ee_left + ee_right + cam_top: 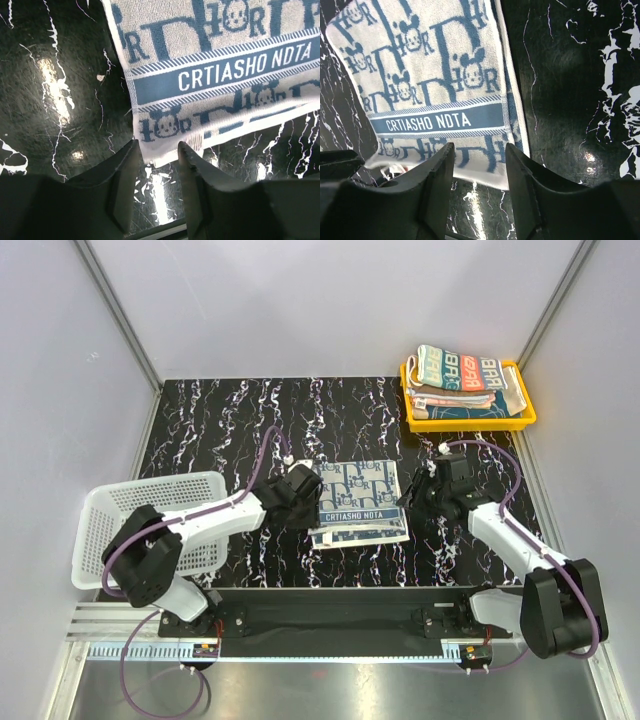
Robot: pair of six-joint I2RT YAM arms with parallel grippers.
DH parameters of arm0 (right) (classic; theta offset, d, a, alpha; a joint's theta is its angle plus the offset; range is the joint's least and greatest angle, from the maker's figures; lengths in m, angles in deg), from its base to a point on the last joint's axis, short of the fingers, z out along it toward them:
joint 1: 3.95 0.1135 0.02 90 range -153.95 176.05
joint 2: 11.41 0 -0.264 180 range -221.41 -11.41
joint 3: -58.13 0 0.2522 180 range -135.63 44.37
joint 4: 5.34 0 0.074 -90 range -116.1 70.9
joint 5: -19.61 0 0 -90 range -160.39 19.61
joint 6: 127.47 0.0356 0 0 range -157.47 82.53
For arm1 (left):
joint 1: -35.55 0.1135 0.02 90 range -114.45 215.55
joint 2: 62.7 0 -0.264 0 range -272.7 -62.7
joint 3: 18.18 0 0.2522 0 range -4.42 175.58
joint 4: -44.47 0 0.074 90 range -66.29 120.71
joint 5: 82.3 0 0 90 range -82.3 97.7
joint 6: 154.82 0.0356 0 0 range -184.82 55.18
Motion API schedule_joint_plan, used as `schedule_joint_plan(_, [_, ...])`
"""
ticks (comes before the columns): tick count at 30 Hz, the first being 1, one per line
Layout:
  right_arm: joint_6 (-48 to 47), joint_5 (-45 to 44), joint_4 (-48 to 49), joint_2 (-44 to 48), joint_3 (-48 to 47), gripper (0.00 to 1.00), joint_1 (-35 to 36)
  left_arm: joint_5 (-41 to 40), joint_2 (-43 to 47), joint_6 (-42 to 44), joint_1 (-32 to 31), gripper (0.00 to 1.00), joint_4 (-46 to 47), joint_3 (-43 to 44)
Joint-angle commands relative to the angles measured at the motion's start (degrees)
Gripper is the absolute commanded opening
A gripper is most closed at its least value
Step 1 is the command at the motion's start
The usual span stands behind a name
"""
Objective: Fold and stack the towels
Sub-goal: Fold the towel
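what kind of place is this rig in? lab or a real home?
Probably a lab test cell: plain white walls boxing in a black marbled table, with a mesh basket and yellow tray of towels staged.

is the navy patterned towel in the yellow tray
No, the navy towel lies flat on the black table, well apart from the yellow tray.

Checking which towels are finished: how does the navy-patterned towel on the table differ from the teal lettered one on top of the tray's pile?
The navy-patterned towel lies flat and alone on the black table. The teal lettered towel sits folded atop a pile in the yellow tray. The navy one shows blue figures on white, with a band reading CRTIASHO NDTA. The teal one bears large pale letters. Both are lettered cloths.
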Motion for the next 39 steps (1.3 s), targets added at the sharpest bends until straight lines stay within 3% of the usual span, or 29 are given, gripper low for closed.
schedule_joint_plan(1, [0.26, -1.06, 1.61, 1.50, -1.83, 0.52, -0.31, 0.60, 4.36, 0.31, -0.26, 0.42, 1.99, 0.11])
schedule_joint_plan(8, [0.44, 0.26, 2.31, -1.76, -2.45, 0.51, -0.31, -3.97, 0.77, -1.26, 0.45, 0.41, -3.19, 4.42])
schedule_joint_plan(15, [-0.18, -2.99, 1.52, -4.04, -1.75, 0.48, -0.31, -0.64, -2.49, -3.64, 0.36, 0.34, -1.44, 2.40])
schedule_joint_plan(18, [0.61, -3.34, 2.40, -3.87, -0.17, 0.43, -0.22, -0.46, -2.58, -4.26, 0.27, 0.34, -0.83, 1.00])
schedule_joint_plan(32, [1.23, -4.92, 3.80, -6.59, 1.94, 0.41, 0.92, 3.41, -7.67, -4.52, -0.69, 0.32, 1.99, 1.34])
schedule_joint_plan(39, [1.76, -5.19, 3.81, -10.28, 0.54, 0.36, 2.85, 3.67, -7.94, -4.35, -0.78, 0.18, 2.43, 1.87])
